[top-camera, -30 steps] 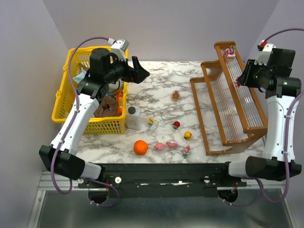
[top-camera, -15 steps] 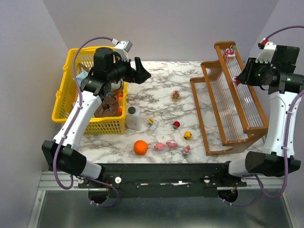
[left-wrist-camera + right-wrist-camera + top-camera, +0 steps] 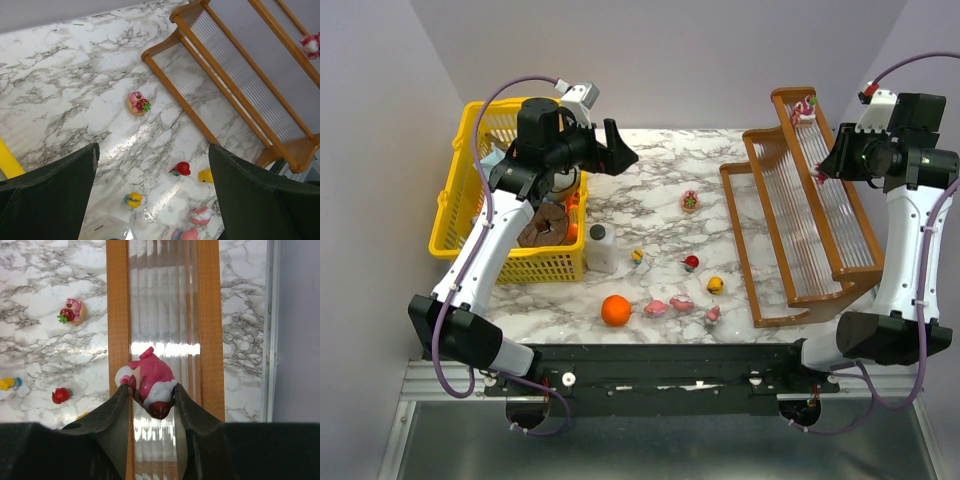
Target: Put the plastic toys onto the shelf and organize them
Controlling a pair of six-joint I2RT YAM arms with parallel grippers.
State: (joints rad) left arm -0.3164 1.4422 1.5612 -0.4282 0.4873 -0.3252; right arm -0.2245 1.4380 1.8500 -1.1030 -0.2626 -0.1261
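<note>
Right wrist view: the right gripper pinches a pink toy over the shelf. It should go down slow, let go low, and keep the toy on the rods. The left gripper has its fingers spread wide, holding nothing. More toys lie on the marble table at 6 o'clock, the shelf at 3 o'clock. Pale walls stand behind.

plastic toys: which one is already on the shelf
The pink toy at the far end of the shelf's top tier. Another toy is gripped by the right gripper above the shelf; the rest lie on the table.
</note>
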